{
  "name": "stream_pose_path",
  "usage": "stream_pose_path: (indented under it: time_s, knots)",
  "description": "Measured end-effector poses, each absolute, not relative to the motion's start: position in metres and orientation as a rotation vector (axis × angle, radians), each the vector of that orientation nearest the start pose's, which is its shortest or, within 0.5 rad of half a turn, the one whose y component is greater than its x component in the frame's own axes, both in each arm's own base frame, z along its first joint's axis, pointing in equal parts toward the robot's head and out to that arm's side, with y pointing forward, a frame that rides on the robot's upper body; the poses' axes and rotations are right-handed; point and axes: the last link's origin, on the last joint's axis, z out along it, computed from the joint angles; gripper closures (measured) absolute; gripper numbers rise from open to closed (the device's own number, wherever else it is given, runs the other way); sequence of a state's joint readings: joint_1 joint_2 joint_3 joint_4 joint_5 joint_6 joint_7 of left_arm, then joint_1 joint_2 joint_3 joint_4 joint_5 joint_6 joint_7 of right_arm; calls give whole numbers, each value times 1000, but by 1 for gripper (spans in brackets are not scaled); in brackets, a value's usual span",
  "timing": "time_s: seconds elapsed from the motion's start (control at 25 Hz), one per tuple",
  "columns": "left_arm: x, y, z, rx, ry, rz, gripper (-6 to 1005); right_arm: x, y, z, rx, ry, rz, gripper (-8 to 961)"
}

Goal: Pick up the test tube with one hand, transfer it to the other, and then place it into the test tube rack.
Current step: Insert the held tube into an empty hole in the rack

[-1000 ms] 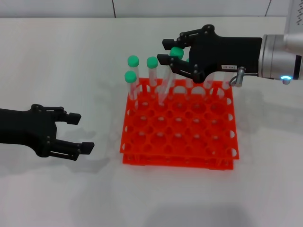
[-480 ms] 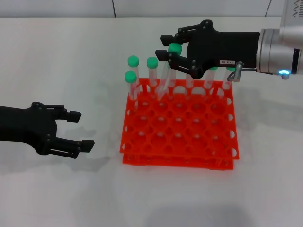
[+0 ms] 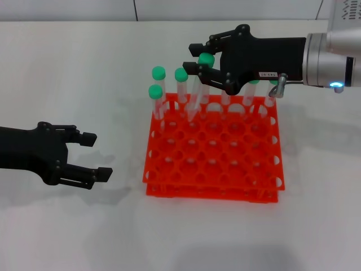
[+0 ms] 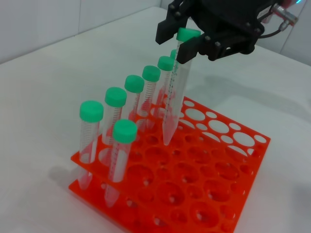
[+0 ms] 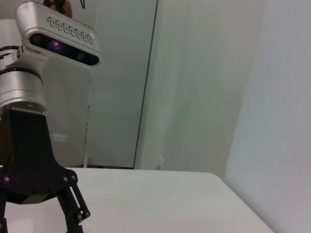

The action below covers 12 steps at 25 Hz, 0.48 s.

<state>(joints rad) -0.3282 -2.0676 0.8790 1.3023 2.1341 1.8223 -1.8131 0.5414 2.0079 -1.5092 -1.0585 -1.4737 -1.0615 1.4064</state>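
Right gripper (image 3: 196,58), fingers closed on the test tube (image 3: 198,89), has shifted slightly sideways, leaving the tilted tube's tip at the test tube rack (image 3: 214,149) top tier; insertion remains incomplete. Left gripper (image 3: 93,156) rests open over the bench.

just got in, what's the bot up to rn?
The right pincer holds a green-capped test tube by its cap end, tilted, tip at a hole near the back of the orange rack. Other capped tubes already stand in the rack. The left pincer sits open and empty, off to the rack's left.
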Motion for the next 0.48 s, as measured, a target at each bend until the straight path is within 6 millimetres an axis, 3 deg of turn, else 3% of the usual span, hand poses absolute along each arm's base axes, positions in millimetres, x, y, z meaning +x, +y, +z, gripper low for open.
stream_pose_path:
  time_s: [0.48]
  knots:
    - [-251,286,65,-2872,-693,-235,106,125,380,-22,-2668,-54,629,672]
